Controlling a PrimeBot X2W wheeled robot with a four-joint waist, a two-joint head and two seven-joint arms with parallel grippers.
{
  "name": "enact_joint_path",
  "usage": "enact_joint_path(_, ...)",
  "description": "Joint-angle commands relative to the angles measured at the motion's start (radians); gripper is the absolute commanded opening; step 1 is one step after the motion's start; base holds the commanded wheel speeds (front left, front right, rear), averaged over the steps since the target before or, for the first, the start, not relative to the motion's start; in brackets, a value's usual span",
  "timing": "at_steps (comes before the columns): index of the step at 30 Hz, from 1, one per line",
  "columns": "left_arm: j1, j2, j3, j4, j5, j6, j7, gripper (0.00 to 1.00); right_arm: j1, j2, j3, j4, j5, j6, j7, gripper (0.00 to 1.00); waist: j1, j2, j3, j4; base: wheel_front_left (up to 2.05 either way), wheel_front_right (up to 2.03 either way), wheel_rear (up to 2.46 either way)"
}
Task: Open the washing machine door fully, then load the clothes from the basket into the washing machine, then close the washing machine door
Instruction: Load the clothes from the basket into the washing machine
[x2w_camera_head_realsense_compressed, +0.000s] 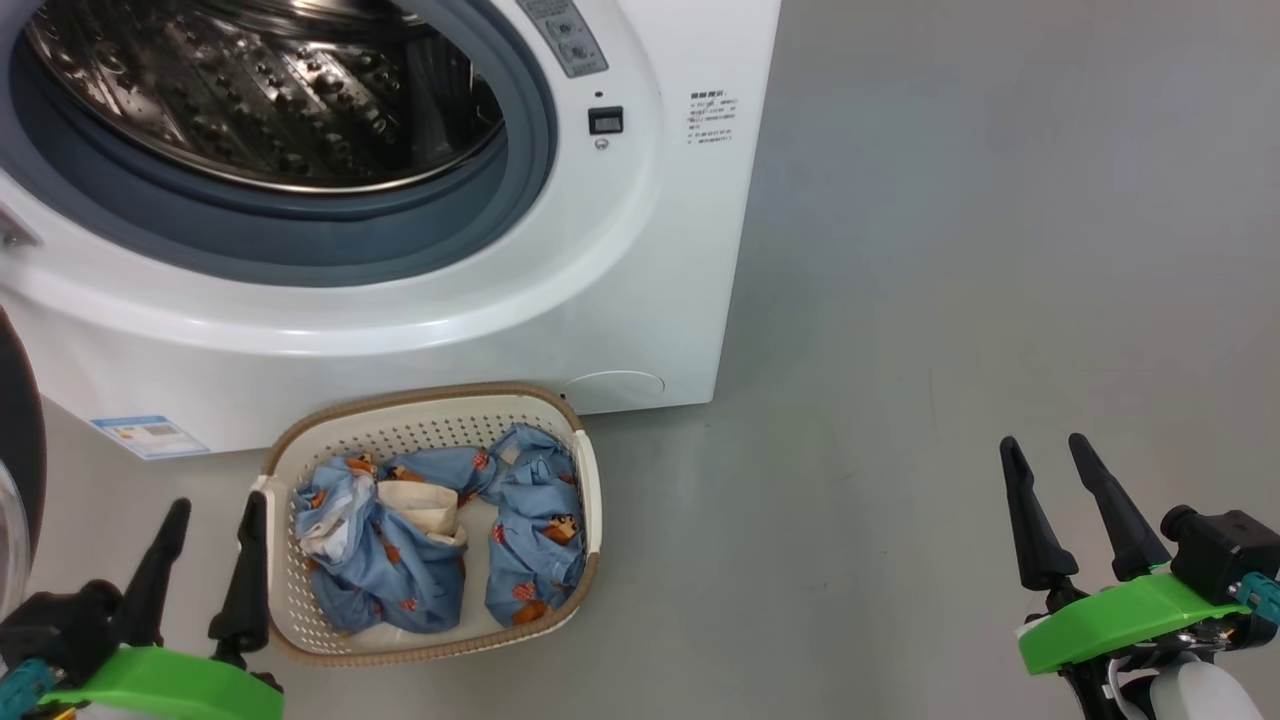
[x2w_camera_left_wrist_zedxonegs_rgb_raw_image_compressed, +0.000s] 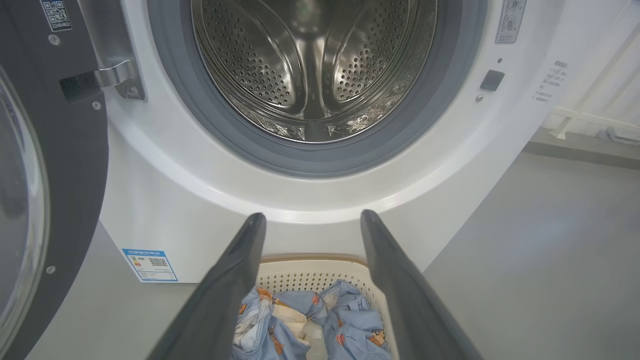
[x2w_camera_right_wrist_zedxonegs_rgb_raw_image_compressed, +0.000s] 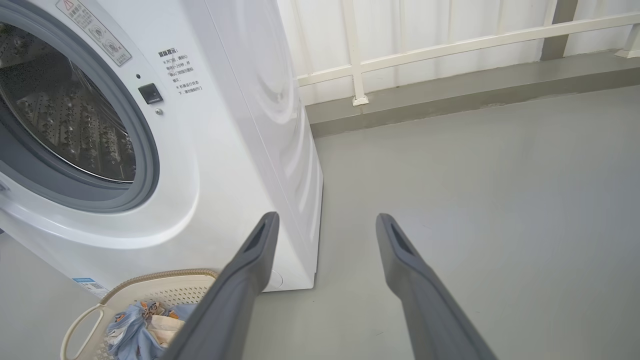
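so the left pincer (x2w_camera_head_realsense_compressed: 219, 502) stands open and empty just beside the small cream-white perforated plastic basket (x2w_camera_head_realsense_compressed: 420, 396), the right pincer (x2w_camera_head_realsense_compressed: 1043, 442) likewise open, well apart. the light blue printed clothes (x2w_camera_head_realsense_compressed: 400, 570) all lie in the basket. the black-ringed round glass door (x2w_camera_left_wrist_zedxonegs_rgb_raw_image_compressed: 75, 165) of the big white washing machine (x2w_camera_head_realsense_compressed: 640, 250) is swung open, so loading and closing are left.

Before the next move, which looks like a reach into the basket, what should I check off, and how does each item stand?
1. Washing machine door swung aside, opening unblocked: ok.
2. Door at its full stop: cannot tell.
3. Drum free of cloth where visible: ok.
4. Clothes lying in the basket, none hanging over the rim: ok.
5. Left tool open, empty, beside the basket: ok.
6. Right tool open, empty, over bare floor: ok.
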Motion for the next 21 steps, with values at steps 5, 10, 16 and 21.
enact_joint_path(5, -0.03, 0.01, 0.012, 0.039, -0.013, -0.002, -0.006, 1.0, -0.018, 0.006, 0.029, -0.032, -0.008, 0.002, -0.012, 1.0, 0.0, -0.0001, 0.03, -0.001, 0.0, 0.0, 0.0)
enact_joint_path(10, -0.067, -0.009, -0.016, 0.141, -0.002, -0.002, -0.006, 1.0, -0.038, 0.023, 0.034, -0.039, -0.017, 0.002, -0.012, 1.0, 0.0, -0.0001, 0.083, -0.003, 0.0, 0.0, 0.0)
enact_joint_path(16, -0.172, -0.006, -0.094, 0.273, -0.029, -0.002, -0.006, 1.0, -0.077, 0.047, 0.036, -0.05, -0.033, 0.002, -0.012, 1.0, 0.0, -0.0001, 0.178, -0.008, 0.0, 0.0, 0.0)
enact_joint_path(21, -0.278, 0.013, -0.166, 0.388, -0.067, -0.002, -0.006, 1.0, -0.115, 0.068, 0.041, -0.058, -0.048, 0.002, -0.012, 1.0, 0.0, -0.0001, 0.261, -0.016, 0.0, 0.0, 0.0)
